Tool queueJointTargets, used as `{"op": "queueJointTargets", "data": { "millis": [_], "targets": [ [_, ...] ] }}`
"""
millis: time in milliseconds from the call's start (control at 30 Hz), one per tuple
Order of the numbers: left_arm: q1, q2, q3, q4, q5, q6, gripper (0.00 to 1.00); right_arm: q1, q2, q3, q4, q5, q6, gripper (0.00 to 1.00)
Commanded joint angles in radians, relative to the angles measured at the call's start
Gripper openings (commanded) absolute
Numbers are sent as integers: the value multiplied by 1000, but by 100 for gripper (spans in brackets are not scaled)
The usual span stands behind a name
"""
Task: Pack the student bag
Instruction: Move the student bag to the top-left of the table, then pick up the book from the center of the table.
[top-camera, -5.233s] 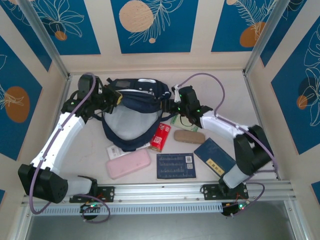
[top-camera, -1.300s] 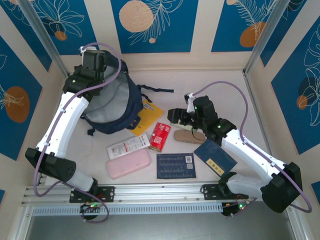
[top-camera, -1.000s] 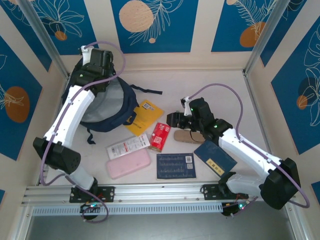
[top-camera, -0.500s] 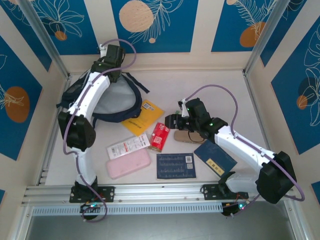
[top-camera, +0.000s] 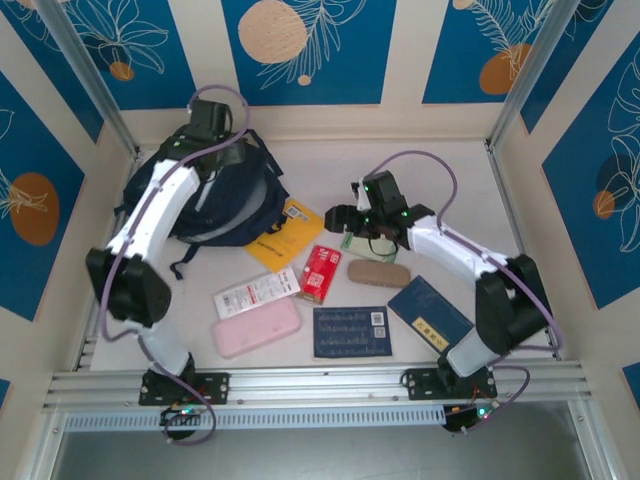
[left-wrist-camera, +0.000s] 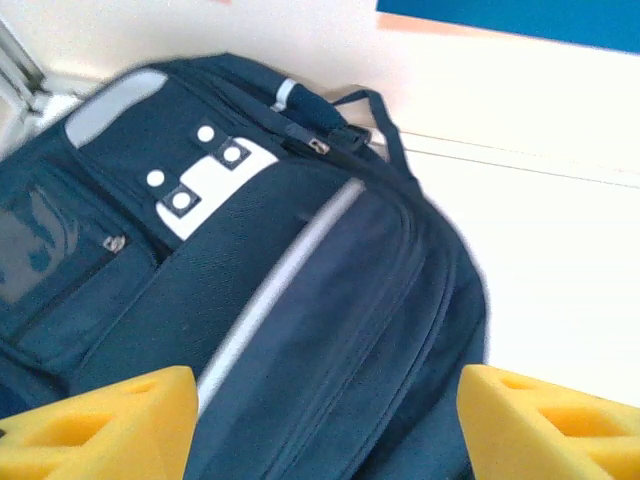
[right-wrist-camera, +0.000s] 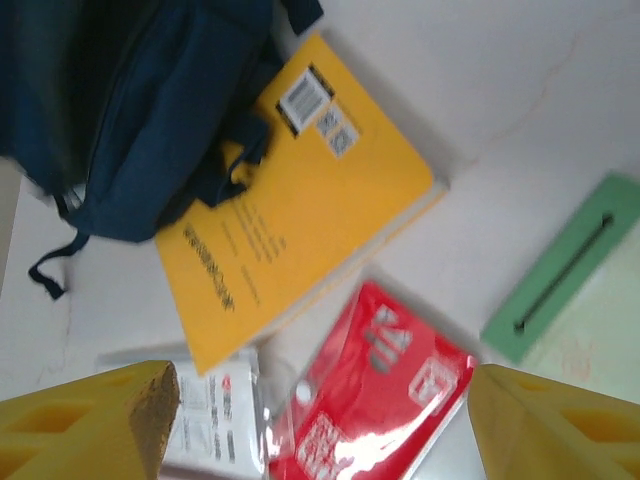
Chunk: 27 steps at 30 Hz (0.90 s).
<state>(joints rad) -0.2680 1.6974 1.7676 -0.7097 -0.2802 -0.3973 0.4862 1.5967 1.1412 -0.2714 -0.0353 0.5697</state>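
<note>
Navy woven fabric fills the space under the left gripper (left-wrist-camera: 325, 415): the student bag (top-camera: 250, 195) lies slumped at the far left of the table (top-camera: 430, 165), near the back wall, front pocket up. The gripper hangs above it, its yellow wedge-shaped pads (left-wrist-camera: 110, 425) spread wide and holding nothing. A pale reflective stripe (left-wrist-camera: 270, 290) curves across the pocket beside a white patch (left-wrist-camera: 205, 180) with round studs. The right gripper (right-wrist-camera: 320, 420), also released and empty, hovers well to the bag's right over a flat yellow book (right-wrist-camera: 300, 230) whose far corner sits beneath the bag's edge, a glossy red packet (right-wrist-camera: 375, 400) and a thin green case (right-wrist-camera: 565, 265).
</note>
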Motion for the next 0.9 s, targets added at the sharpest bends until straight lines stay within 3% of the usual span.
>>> {"op": "queueJointTargets", "data": {
  "millis": [0, 167, 300, 367, 533, 733, 867],
  "targets": [
    [6, -155, -158, 55, 193, -122, 73, -17, 104, 108, -10, -62, -53, 79],
    [3, -345, -552, 237, 425, -224, 72, -60, 262, 246, -30, -128, -50, 80],
    [-25, -406, -771, 313, 466, -277, 61, -72, 379, 344, -62, -156, -58, 80],
    [-44, -394, -841, 344, 455, -297, 54, -75, 438, 397, -79, -186, -60, 80],
    [-64, -314, -899, 407, 420, -351, 48, -79, 569, 511, -134, -176, -59, 80],
    [-86, -225, -897, 395, 253, -411, 48, -77, 675, 608, -207, -178, -72, 80],
    [-92, -138, -874, 394, 245, -442, 48, -65, 706, 620, -221, -242, -94, 79]
  ]
}}
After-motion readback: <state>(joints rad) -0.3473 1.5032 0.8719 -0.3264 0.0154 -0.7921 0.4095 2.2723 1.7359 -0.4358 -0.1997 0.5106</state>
